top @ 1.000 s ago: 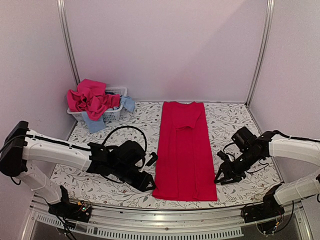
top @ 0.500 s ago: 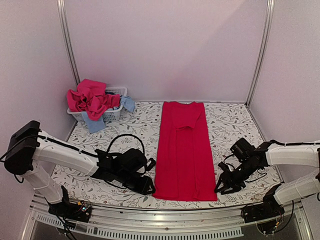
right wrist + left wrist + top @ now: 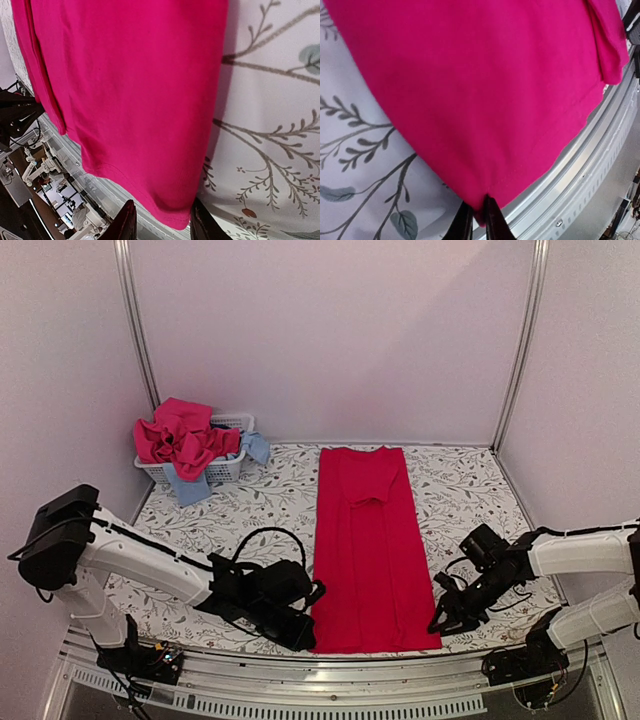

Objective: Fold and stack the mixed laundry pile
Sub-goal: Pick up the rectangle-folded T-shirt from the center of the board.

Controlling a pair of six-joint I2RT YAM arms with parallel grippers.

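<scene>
The red garment (image 3: 370,540) lies flat on the tabletop (image 3: 270,500). Its long axis runs from the near edge straight away. The mixed laundry pile (image 3: 180,440) heaps in the basket (image 3: 225,472) at far left, well apart. The left jaws pinch the near-left hem corner, closed on cloth. The right jaws stand apart, straddling the near-right corner but not clamping it.

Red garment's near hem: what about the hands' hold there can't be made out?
- Left wrist view: the left hand pinches the red garment; its fingers hide how much cloth is caught.
- Right wrist view: the right hand straddles the hem corner, open; only finger stubs show, so contact is unclear.
- Top view: each hand's own black body hides its fingertips.
</scene>
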